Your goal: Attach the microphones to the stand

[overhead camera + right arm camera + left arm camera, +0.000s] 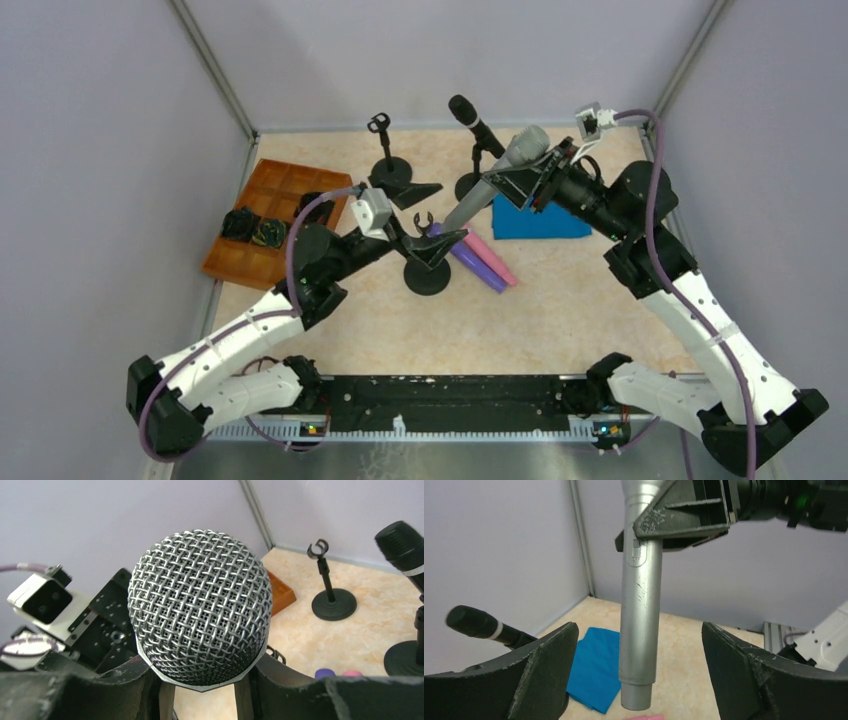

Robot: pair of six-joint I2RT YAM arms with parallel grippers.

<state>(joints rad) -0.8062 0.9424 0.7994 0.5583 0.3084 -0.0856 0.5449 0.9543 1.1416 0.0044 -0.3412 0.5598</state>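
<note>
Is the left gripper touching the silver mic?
Apart. The left wrist view shows clear gaps on both sides of the silver mic, which hangs inside the open left gripper.

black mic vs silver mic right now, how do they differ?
The black microphone sits clipped in its stand; the silver microphone is off any stand, gripped by the right tool. The black one has a dark head with a pale ring; the silver one has a bare wire-mesh head. Both tilt head-up.
</note>
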